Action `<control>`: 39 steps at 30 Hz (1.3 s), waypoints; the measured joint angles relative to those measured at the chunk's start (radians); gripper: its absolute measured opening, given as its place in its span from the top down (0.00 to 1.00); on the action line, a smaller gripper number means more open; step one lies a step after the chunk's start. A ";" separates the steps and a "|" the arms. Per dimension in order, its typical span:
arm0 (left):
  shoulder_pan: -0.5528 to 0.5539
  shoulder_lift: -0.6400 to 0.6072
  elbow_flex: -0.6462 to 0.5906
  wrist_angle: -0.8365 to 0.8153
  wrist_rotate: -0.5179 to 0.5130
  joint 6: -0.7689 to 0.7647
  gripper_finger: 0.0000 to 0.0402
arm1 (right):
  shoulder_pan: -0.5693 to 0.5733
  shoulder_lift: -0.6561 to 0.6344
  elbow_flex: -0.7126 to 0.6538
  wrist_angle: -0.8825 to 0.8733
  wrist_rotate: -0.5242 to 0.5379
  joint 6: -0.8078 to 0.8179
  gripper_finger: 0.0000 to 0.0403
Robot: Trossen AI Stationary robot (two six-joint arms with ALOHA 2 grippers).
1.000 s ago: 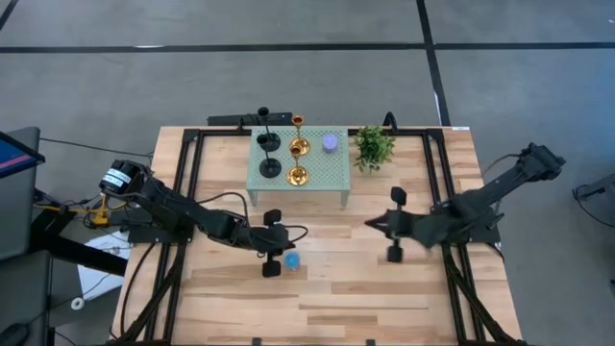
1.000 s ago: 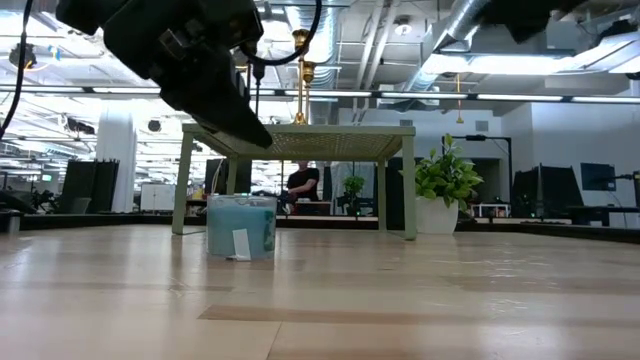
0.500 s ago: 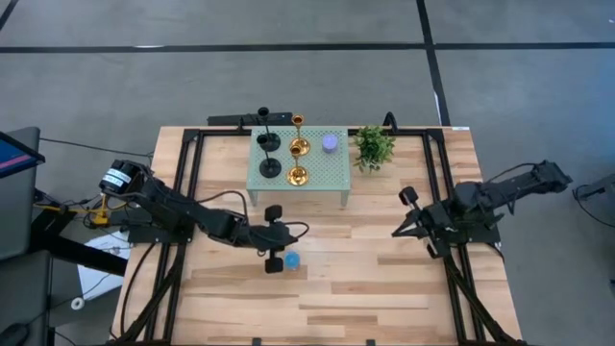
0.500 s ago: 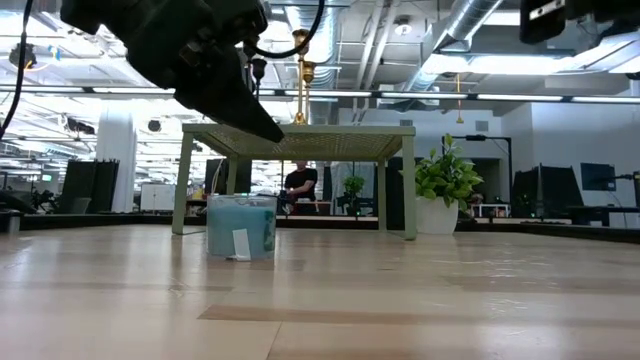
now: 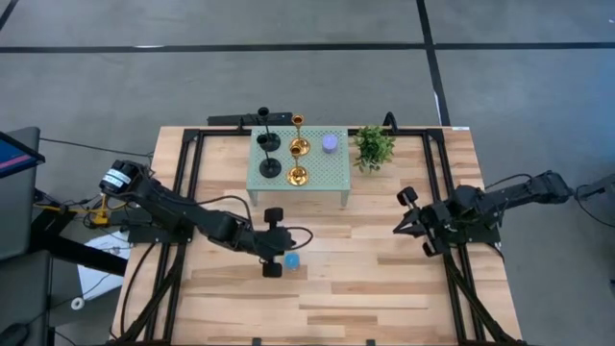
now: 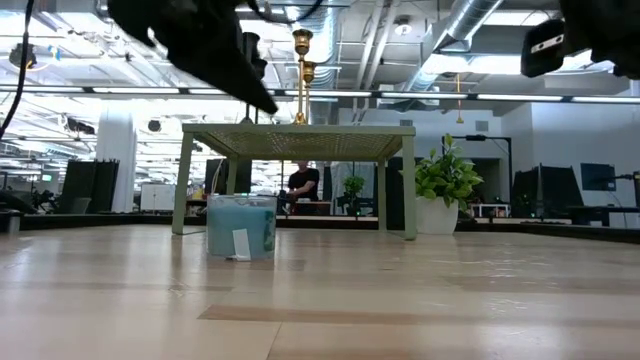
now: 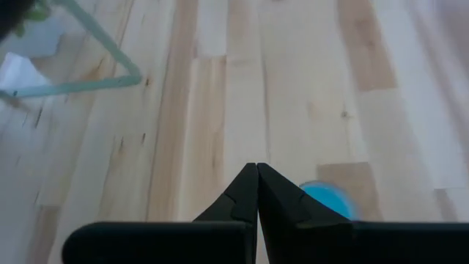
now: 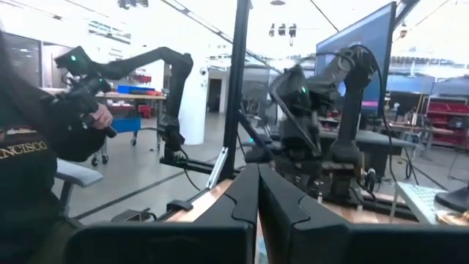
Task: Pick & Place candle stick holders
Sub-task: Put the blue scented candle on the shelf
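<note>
The left gripper [image 5: 280,244] is squeezed tight shut and holds nothing; in the left wrist view its two dark fingers [image 7: 256,192] press flat against each other with bare wood behind them. It hangs above the middle of the wooden table [image 5: 384,298], right over a small blue cup [image 5: 291,259] that stands on the wood, and in the low view that cup [image 6: 240,226] sits alone with the dark gripper high above it. The left arm [image 5: 178,211] reaches in from the left edge of the table, stretched out low and pointing toward the middle. Near the far edge stands a little green side table [image 5: 327,173], and all four candle stick holders are on its top: two black candle stick holders [image 5: 268,144] on its left part and two gold candle stick holders [image 5: 298,161] just beside them, all upright. A small purple thing [image 5: 330,143] sits on the right part of that green top, and a small green plant [image 5: 373,147] stands on the wood just beside the side table, toward the right edge. The right gripper [image 5: 404,215] is shut tight too and holds nothing; its fingers [image 8: 256,192] meet in the right wrist view, pointing out into the room where a person's dark sleeve [image 8: 44,139] shows. It is lifted off the wood by the right edge, and the right arm [image 5: 509,197] is folded back past that edge
</note>
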 joint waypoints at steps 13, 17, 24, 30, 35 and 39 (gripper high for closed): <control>0.027 0.075 0.017 -0.074 0.169 -0.075 0.98 | -0.063 0.003 0.000 -0.031 -0.008 0.014 1.00; 0.046 0.089 0.017 -0.074 0.180 -0.073 0.98 | -0.069 0.003 0.000 -0.031 -0.008 0.014 1.00; 0.110 0.077 0.017 -0.063 0.246 -0.054 0.94 | -0.073 0.003 0.000 -0.037 -0.007 0.014 1.00; 0.148 0.077 0.017 -0.054 0.389 -0.053 0.80 | -0.073 0.003 0.000 -0.042 0.001 0.014 1.00; 0.138 0.090 0.017 -0.014 0.443 0.035 0.77 | -0.073 0.003 0.000 -0.046 0.005 0.014 1.00; 0.132 0.131 0.017 0.004 0.438 0.101 0.77 | -0.073 0.003 0.000 -0.051 0.005 0.014 1.00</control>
